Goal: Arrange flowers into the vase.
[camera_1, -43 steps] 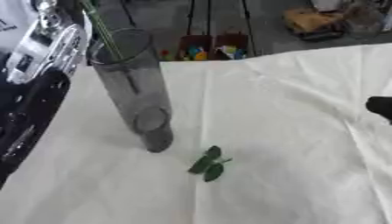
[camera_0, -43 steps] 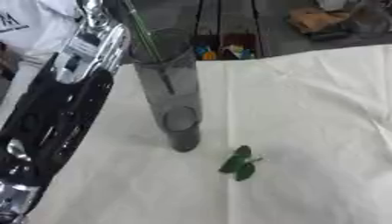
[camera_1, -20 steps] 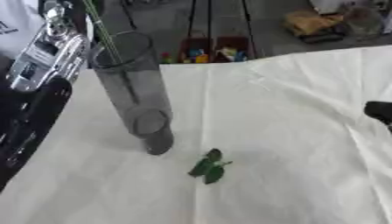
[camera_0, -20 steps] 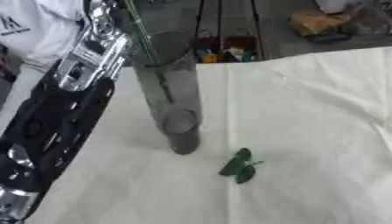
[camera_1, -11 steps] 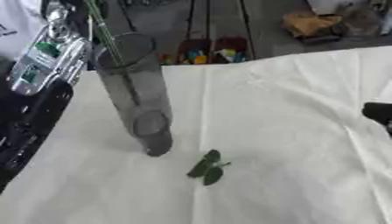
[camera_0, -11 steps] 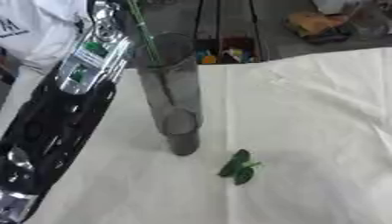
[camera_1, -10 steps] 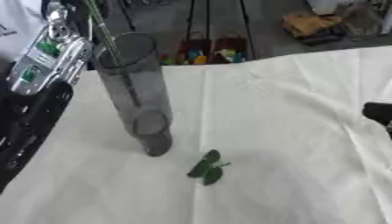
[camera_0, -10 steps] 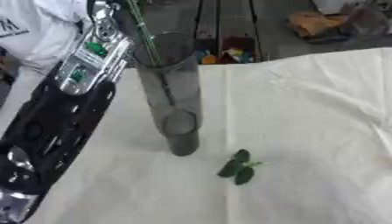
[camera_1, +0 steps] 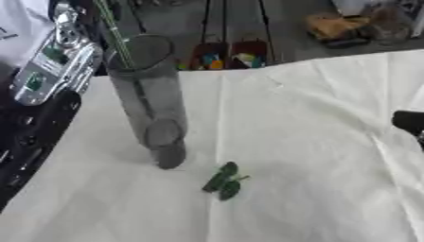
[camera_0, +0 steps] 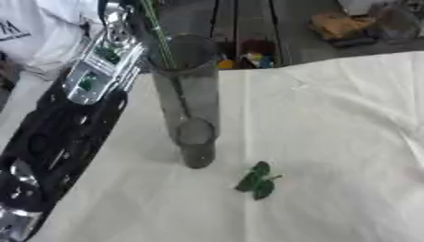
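A tall grey glass vase (camera_0: 189,99) stands upright on the white cloth (camera_0: 331,118). A thin green stem (camera_0: 159,38) rises out of its mouth and leaves the picture at the top. My left arm, black with silver joints, runs from the lower left up along the vase. The left hand (camera_0: 116,12) is largely cut off by the top edge, next to the stem. A small sprig of green leaves (camera_0: 257,179) lies on the cloth right of the vase's base. A dark bit of my right hand (camera_1: 410,122) shows at the right edge, far from the vase.
Beyond the cloth's far edge stand boxes with coloured items (camera_1: 224,56) and a brown bundle (camera_0: 340,26). A person's white garment (camera_0: 33,33) shows at the upper left. The cloth is wrinkled toward the right.
My left forearm has turned slightly beside the vase. The stem has shifted slightly; the vase and the leaf sprig stay where they were.
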